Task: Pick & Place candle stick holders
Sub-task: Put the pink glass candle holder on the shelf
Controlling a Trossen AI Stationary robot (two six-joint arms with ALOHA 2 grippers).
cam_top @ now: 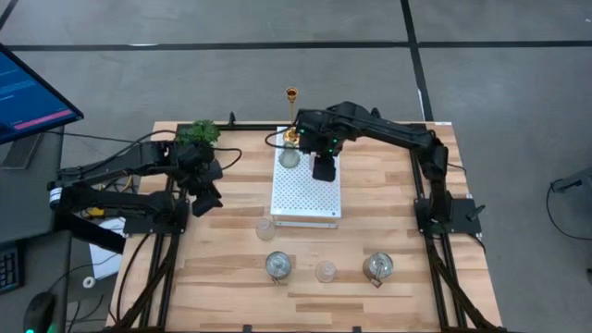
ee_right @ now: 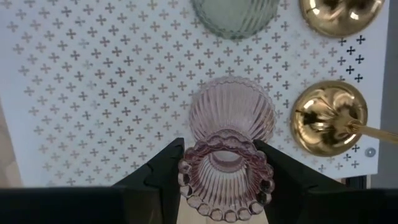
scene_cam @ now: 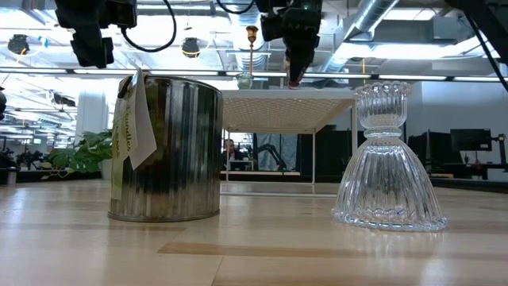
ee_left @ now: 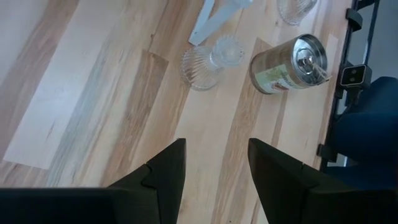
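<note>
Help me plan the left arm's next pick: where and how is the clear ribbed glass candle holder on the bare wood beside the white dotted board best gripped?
Grip the clear ribbed glass candle holder at its narrow waist, between flared base and scalloped cup, coming from above. It stands upright and apart from the silvery tin, so the left end effector, now open over bare wood, likely has room.

A pinkish ribbed glass holder stands on the white board beside two gold stick bases and a greenish cup. Two silvery tins and two clear glass holders stand on the table nearer the front.
</note>
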